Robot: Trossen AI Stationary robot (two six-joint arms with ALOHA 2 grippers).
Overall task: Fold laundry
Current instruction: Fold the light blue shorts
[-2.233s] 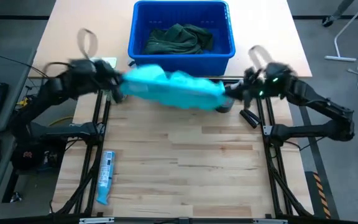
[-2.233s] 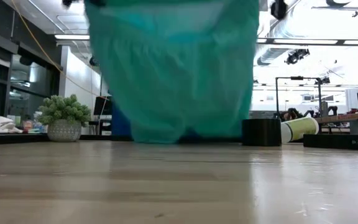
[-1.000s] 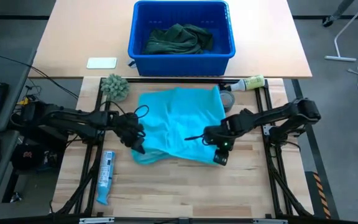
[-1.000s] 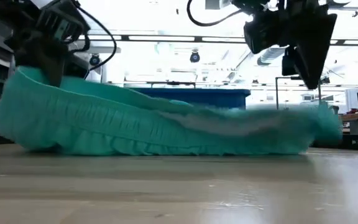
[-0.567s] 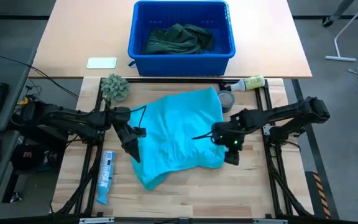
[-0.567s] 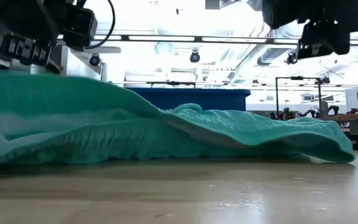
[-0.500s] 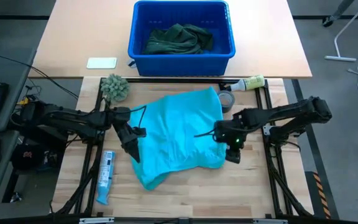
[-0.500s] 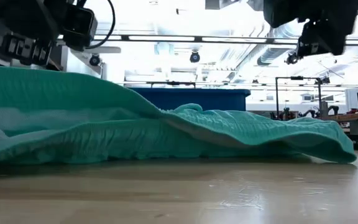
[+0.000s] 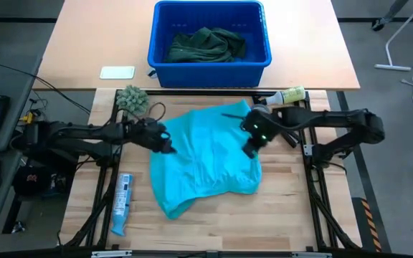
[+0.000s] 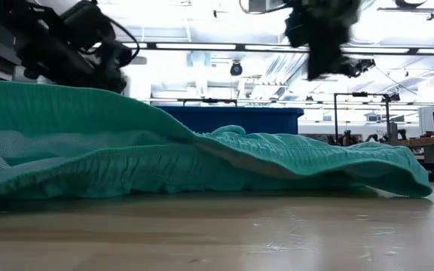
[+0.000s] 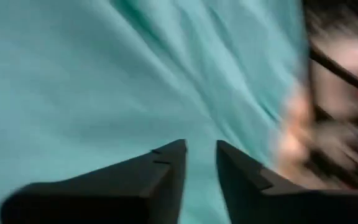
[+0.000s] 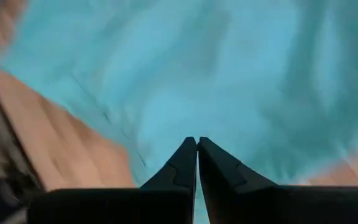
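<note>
The turquoise garment (image 9: 203,161) lies spread on the wooden table's middle, its far edge near the blue bin's side and a rumpled corner (image 9: 172,206) toward the near edge. My left gripper (image 9: 167,145) hovers at the garment's left edge. In the left wrist view (image 11: 201,152) its fingers stand a narrow gap apart over the cloth (image 11: 104,74). My right gripper (image 9: 249,149) hangs above the garment's right part, and its fingers are shut with nothing between them (image 12: 197,142). In the low view both grippers stay above the cloth (image 10: 202,158).
A blue bin (image 9: 156,43) at the far side holds dark green laundry (image 9: 206,44). A potted plant (image 9: 132,100) and a white card (image 9: 117,72) lie far left. A bottle (image 9: 287,94) and a tape roll (image 9: 262,115) lie far right. A tube (image 9: 122,201) lies near left.
Both grippers have let the garment's near edge down; it has spread toward the table's near edge and lies flat now. My left gripper has then gone toward the far edge along the cloth's left side. My right gripper has risen and gone toward the far edge and left, over the cloth.
</note>
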